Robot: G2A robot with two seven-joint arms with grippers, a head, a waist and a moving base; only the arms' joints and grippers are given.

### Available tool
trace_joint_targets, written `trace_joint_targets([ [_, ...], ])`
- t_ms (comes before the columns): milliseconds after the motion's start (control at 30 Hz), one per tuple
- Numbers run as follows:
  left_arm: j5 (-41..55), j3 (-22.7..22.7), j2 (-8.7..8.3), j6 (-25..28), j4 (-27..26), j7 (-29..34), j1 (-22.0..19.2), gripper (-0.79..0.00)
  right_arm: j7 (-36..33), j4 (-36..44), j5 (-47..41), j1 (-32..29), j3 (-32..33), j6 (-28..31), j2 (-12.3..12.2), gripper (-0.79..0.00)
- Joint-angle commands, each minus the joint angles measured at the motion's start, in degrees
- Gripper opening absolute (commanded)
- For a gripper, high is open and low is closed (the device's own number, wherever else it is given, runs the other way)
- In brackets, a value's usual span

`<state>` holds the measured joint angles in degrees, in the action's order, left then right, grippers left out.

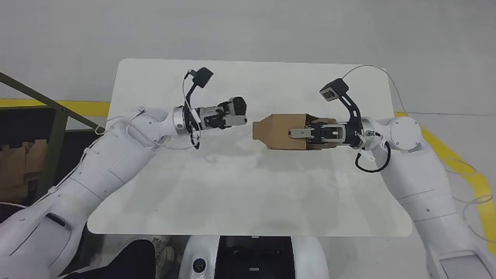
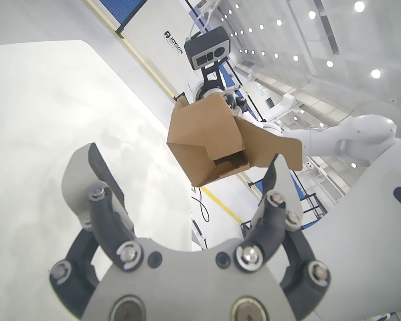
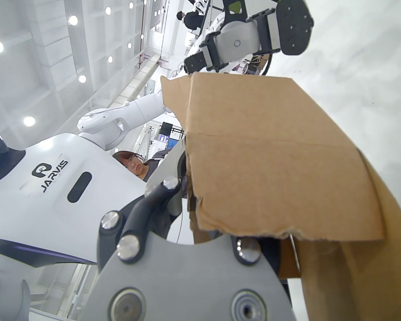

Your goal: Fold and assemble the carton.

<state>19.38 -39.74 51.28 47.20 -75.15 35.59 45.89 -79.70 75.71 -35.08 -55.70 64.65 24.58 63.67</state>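
Top view, and the brown carton [image 1: 280,130] is over the middle of the white table [image 1: 256,194], lying lengthwise between the two arms. The right gripper [image 1: 301,133] has it: one finger laid along the carton's upper face, jaws closed on its wall at the end away from the left arm. The left gripper [image 1: 243,113] sits just beside the carton's other end, apart from it, fingers [image 2: 97,165] spread wide with nothing between them. From the left wrist view that near end is partly folded — a square gap shows, and one flap sticks out sideways.
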Motion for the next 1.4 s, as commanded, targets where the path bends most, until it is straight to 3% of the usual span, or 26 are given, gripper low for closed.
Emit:
trace_joint_targets([
  [0,-0.62,0.11,0.45,-1.74,0.38,-0.26,-0.6,0.0,0.0,0.0,0.0,0.0,0.0,0.0,0.0,-0.785],
  [200,-5.82,1.72,2.43,-5.35,0.9,-2.57,-1.65,0.0,0.0,0.0,0.0,0.0,0.0,0.0,0.0,-0.785],
  [367,-7.62,3.02,3.78,-5.41,0.9,-0.68,-2.52,0.0,0.0,0.0,0.0,0.0,0.0,0.0,0.0,-0.785],
  [600,-7.92,3.53,4.82,-4.4,1.23,2.63,-2.65,0.0,0.0,0.0,0.0,0.0,0.0,0.0,0.0,-0.785],
  [1367,-10.04,2.6,8.46,-7.88,2.82,2.17,-4.3,0.0,0.0,0.0,0.0,0.0,0.0,0.0,0.0,-0.785],
])
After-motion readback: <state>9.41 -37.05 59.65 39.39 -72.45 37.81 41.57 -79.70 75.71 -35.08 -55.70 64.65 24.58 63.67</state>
